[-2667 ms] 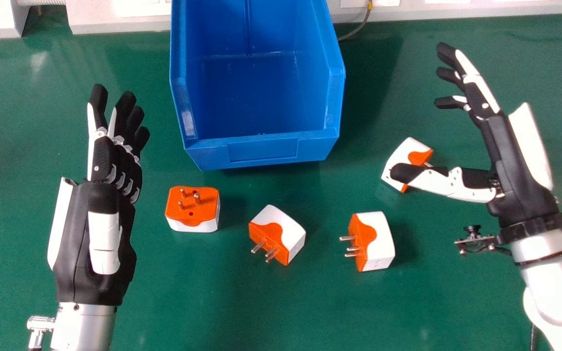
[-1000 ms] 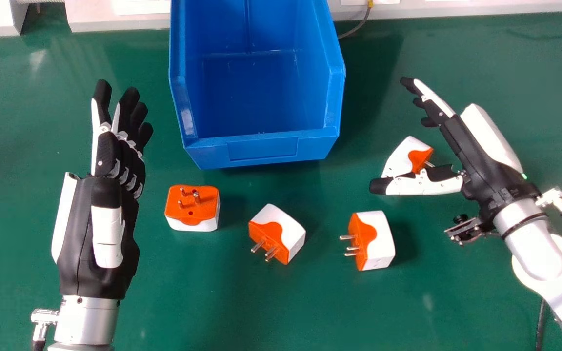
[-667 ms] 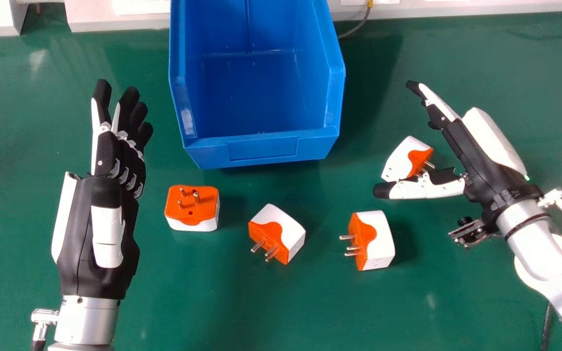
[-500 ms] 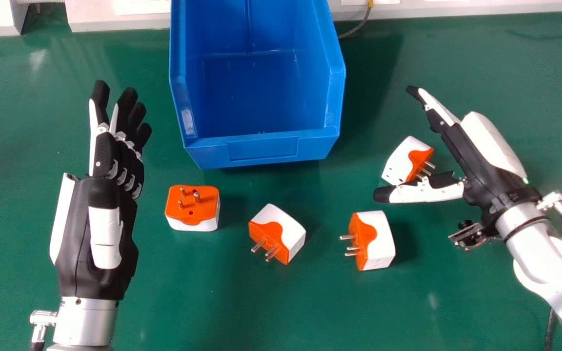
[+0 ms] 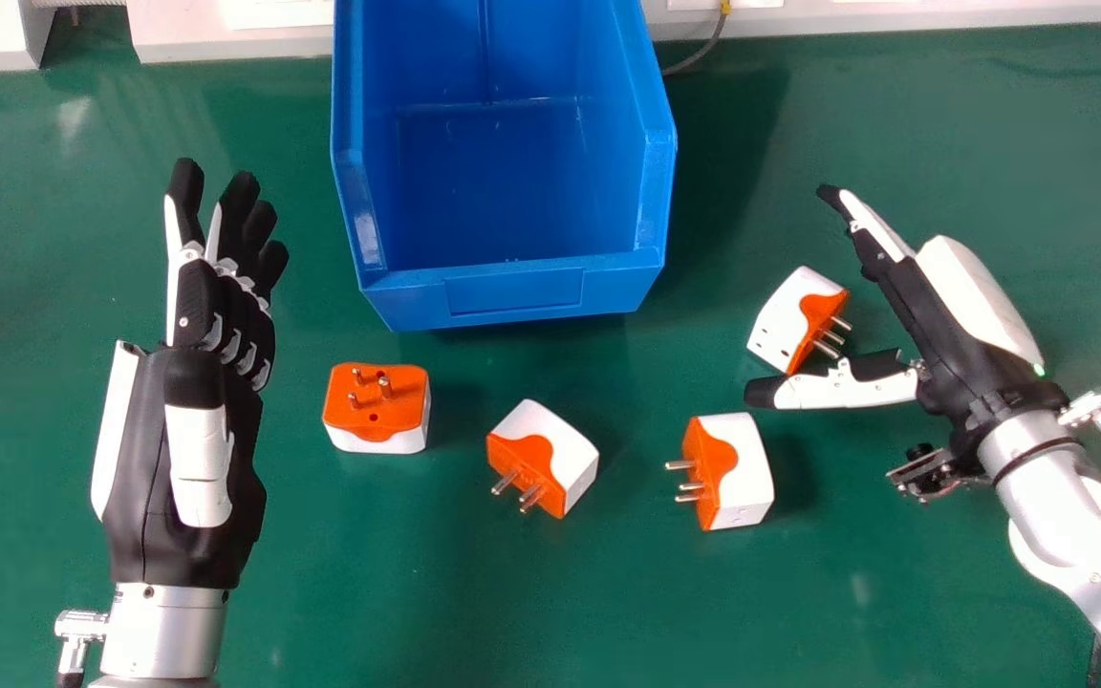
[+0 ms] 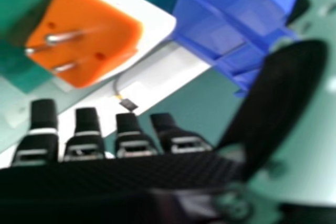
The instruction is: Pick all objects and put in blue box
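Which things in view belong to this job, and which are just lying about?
Part of the job:
- leftmost plug adapter
- middle plug adapter
- plug adapter right of it
- plug adapter by the right hand's thumb
- blue box

Just lying about:
- cable behind the box
- pale ledge along the far edge

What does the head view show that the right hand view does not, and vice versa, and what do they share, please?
Head view: the robot's left hand, open, and three orange and white adapters on the table: the left one, the middle one and the right one.
Right hand view: a black piece at the cable's end, past its yellow band.
Both: the blue box, the right hand, the cable, the green table and another adapter, probably the same one.
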Action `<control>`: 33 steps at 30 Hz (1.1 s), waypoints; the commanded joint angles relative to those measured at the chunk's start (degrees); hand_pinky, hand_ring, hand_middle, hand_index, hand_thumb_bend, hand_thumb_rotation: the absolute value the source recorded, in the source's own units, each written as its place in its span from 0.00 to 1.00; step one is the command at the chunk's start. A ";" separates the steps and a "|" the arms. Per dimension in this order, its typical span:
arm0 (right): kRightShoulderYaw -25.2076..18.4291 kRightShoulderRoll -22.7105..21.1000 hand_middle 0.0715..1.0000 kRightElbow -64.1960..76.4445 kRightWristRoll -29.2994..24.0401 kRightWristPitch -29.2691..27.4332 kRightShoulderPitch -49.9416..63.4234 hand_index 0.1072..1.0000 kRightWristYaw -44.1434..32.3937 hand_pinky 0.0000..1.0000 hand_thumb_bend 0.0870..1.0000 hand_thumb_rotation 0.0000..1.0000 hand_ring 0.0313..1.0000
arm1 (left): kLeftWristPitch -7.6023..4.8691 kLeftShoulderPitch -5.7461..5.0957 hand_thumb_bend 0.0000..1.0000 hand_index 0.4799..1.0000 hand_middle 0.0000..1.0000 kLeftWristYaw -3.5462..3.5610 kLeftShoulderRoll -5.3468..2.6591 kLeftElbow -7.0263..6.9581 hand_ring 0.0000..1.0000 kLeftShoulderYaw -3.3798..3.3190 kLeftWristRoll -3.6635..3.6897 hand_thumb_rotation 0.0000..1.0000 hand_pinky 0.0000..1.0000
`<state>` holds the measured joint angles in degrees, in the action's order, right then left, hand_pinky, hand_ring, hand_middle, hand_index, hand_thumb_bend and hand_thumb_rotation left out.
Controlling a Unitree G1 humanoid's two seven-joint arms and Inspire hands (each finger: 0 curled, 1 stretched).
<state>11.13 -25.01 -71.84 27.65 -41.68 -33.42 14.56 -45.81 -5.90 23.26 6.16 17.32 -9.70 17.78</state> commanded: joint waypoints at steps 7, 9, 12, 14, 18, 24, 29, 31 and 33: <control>-0.50 0.10 0.96 -0.42 -1.11 0.49 -2.18 0.95 0.72 0.79 1.00 0.41 0.90 | -1.61 0.30 0.93 1.00 1.00 -0.07 0.26 -0.85 1.00 -0.17 -0.79 1.00 1.00; -0.56 0.17 0.95 -0.57 -1.13 0.64 -2.15 0.95 0.89 0.79 1.00 0.41 0.90 | -1.64 0.38 0.93 1.00 1.00 -0.02 0.27 -0.75 1.00 -0.21 -0.76 1.00 1.00; -0.57 0.35 0.95 -0.71 -1.10 0.76 -2.11 0.96 1.32 0.78 1.00 0.40 0.89 | -1.58 0.32 0.93 1.00 1.00 -0.04 0.26 -0.96 1.00 -0.18 -0.79 1.00 1.00; -0.49 0.53 0.95 -0.76 -0.96 0.89 -2.08 0.96 1.90 0.79 1.00 0.40 0.89 | -1.60 0.29 0.93 1.00 1.00 -0.03 0.27 -0.94 1.00 -0.20 -0.78 1.00 1.00; -0.65 0.88 0.95 -0.90 -1.13 0.72 -2.15 0.95 2.64 0.79 1.00 0.40 0.89 | -1.65 0.22 0.93 1.00 1.00 0.01 0.22 -0.97 1.00 -0.18 -0.72 1.00 1.00; -0.14 1.40 0.93 -1.27 -0.35 1.45 -2.39 0.95 5.12 0.79 1.00 0.37 0.88 | -1.75 0.27 0.94 1.00 1.00 0.03 0.16 -0.78 1.00 -0.16 -0.74 1.00 1.00; -0.34 1.74 0.92 -1.73 -1.00 2.36 -2.57 0.94 3.98 0.79 1.00 0.36 0.88 | -1.77 0.29 0.94 1.00 1.00 0.18 0.25 -0.66 1.00 -0.22 -0.56 1.00 1.00; -0.52 1.80 0.92 -1.99 -1.32 2.52 -2.67 0.94 3.12 0.79 1.00 0.36 0.88 | -1.67 0.25 0.94 1.00 1.00 0.19 0.26 -0.83 1.00 -0.21 -0.48 1.00 1.00; -0.51 1.80 0.92 -2.19 -1.29 2.87 -2.82 0.94 2.67 0.78 1.00 0.36 0.88 | -1.61 0.20 0.94 1.00 1.00 0.15 0.24 -1.00 1.00 -0.19 -0.49 1.00 1.00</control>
<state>11.07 -22.95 -74.03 27.50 -38.98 -34.34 17.38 -45.96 -5.89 23.29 6.16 17.34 -9.75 17.41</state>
